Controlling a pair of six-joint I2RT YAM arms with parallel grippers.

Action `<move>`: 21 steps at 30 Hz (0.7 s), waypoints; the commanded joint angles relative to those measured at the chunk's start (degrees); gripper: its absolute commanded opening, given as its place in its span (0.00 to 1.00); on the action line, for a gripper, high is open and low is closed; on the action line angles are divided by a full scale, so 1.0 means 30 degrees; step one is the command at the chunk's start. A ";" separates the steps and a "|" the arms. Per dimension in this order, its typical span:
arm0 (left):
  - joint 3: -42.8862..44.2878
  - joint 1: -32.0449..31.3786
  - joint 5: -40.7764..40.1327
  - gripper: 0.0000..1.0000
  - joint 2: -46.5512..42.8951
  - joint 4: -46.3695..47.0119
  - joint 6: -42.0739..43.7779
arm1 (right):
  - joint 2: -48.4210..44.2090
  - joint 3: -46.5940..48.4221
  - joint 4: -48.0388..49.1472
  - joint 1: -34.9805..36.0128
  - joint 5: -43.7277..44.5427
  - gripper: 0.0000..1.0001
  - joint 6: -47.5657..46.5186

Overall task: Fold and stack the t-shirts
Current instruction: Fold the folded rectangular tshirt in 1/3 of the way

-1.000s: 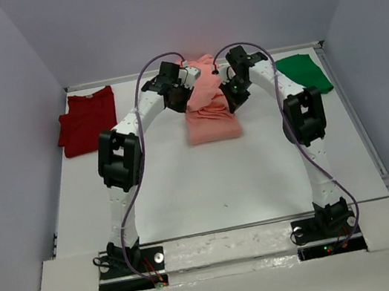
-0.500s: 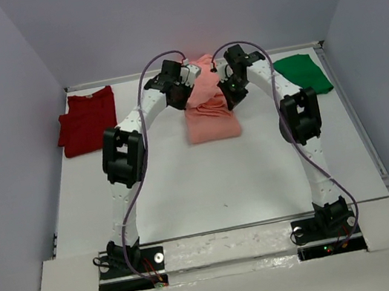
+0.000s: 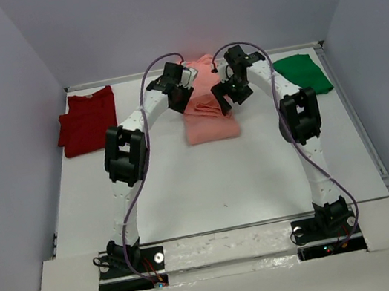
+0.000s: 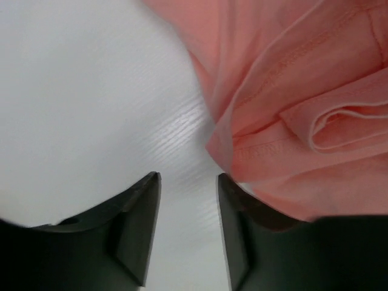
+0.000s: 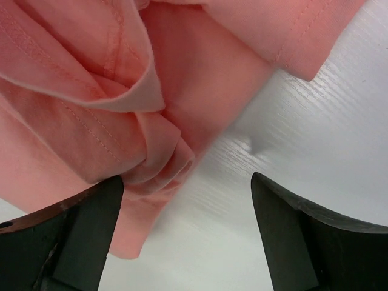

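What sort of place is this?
Probably a robot test booth: a white table boxed in by plain grey walls, a left arm and right arm bolted at its near edge, with a pink t-shirt, red t-shirt and green t-shirt.

Salmon-pink t-shirt (image 3: 211,121) bunched beneath left end effector (image 3: 184,103) and right end effector (image 3: 223,101); dark red t-shirt (image 3: 87,121) well left of it, green t-shirt (image 3: 304,73) right.

You are seeing no readable text, label, number or sign in any view: the salmon-pink soft cloth t-shirt (image 3: 211,122), the dark red cloth t-shirt (image 3: 87,123) and the bright green cloth t-shirt (image 3: 304,73) are showing plain fabric.
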 commanded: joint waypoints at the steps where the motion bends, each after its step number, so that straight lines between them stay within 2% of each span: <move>1: -0.0058 -0.0057 -0.1922 0.67 -0.0549 0.0802 0.0070 | -0.0357 0.0321 0.0442 -0.0120 0.0095 0.93 -0.0182; 2: -0.0059 -0.0086 -0.2069 0.78 -0.0578 0.0918 0.0041 | -0.0415 0.0292 0.0442 -0.0120 0.0124 0.95 -0.0240; 3: -0.0030 -0.0145 -0.2186 0.95 -0.0666 0.0920 0.0041 | -0.0445 0.0321 0.0413 -0.0120 0.0328 0.95 -0.0240; 4: -0.0116 -0.0174 -0.2420 0.99 -0.0782 0.1007 0.0012 | -0.0561 0.0350 0.0383 -0.0120 0.0475 0.96 -0.0240; 9: -0.0352 -0.0262 -0.3269 0.99 -0.2334 0.1213 0.0391 | -0.1819 0.0644 0.0325 -0.0120 0.0537 0.96 -0.0357; 13: -0.0090 -0.0262 -0.4266 0.99 -0.3506 0.0600 0.0832 | -0.3488 0.0673 -0.0112 -0.0120 -0.1129 0.96 -0.0445; 14: -0.0030 -0.0233 -0.4268 0.99 -0.3711 0.0017 0.0832 | -0.3869 0.0528 -0.0202 -0.0120 -0.1512 0.99 -0.0706; 17: -0.0058 0.0262 -0.3772 0.99 -0.4736 -0.0543 0.0452 | -0.5392 -0.0612 -0.0408 -0.0120 -0.2363 1.00 -0.1176; 21: -0.1140 0.1639 -0.2598 0.99 -0.6639 -0.0779 -0.0895 | -0.7559 -0.3304 -0.0672 0.0055 -0.3710 1.00 -0.3838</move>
